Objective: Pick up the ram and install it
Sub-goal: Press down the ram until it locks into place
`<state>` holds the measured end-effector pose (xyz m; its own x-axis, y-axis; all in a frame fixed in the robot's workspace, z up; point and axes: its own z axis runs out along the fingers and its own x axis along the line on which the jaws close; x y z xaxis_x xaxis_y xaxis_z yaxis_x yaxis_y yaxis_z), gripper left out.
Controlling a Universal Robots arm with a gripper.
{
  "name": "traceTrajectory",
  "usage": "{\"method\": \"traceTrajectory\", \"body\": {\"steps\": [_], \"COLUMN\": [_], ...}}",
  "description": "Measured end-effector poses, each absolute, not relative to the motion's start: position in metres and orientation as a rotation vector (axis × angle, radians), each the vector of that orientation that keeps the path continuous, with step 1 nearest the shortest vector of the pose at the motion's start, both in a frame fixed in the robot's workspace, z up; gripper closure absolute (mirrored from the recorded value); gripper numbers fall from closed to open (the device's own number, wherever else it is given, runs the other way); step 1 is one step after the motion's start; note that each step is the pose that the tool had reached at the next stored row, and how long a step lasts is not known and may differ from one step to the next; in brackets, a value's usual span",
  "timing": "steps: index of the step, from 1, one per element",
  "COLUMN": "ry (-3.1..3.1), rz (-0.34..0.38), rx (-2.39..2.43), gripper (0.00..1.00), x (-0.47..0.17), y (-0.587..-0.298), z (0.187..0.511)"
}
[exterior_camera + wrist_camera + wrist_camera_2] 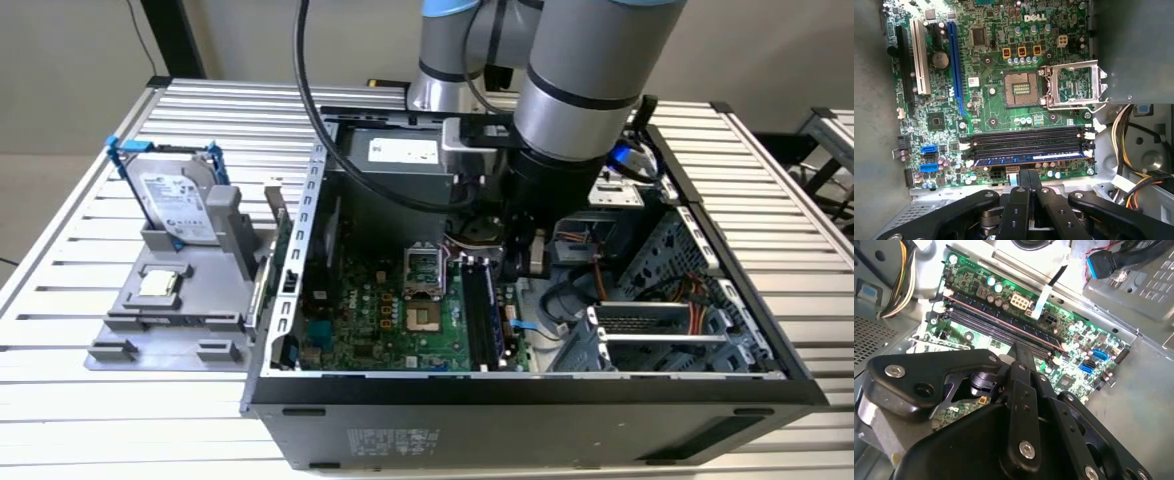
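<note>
- Slatted metal table (80, 400) carries an open computer case (534, 410), lying on its side, and a grey fixture tray (167, 320) at the exterior view's left.
- On the tray, a hard drive (171, 195) with a blue bracket stands upright; a small square processor chip (160, 283) lies flat just in front of it.
- Inside the case, the green motherboard (994, 107) lies exposed. Its processor socket (1021, 90) is empty and the socket's metal retention frame (1074, 85) is swung open.
- A row of parallel memory slots (1024, 137) runs across the board beside the socket.
- The ram (1029, 161) sits in the slot nearest the board edge, seen in the first wrist view as a blue strip lying level along the slot; whether it is fully latched cannot be told.
- In the exterior view, the robot arm (587, 90) reaches down into the case above the slot area.
- The gripper (1029, 176) is positioned directly beside the ram; its black fingers are drawn together with no gap between them and hold nothing.
- In the second wrist view, one fingertip (1023, 351) ends at the memory slots.
- A bundle of yellow and black cables (1126, 130) lies beyond the slot ends, near the case wall.
</note>
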<state>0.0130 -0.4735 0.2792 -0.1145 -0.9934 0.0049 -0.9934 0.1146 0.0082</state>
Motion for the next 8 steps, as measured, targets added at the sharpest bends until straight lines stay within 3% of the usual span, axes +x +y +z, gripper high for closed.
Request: {"method": "traceTrajectory", "body": {"steps": [8], "ry": [-2.338], "rz": [-0.005], "rx": [2.084], "gripper": [1.00], "x": [0.0130], "y": [-0.4735], "z": [0.2809]}}
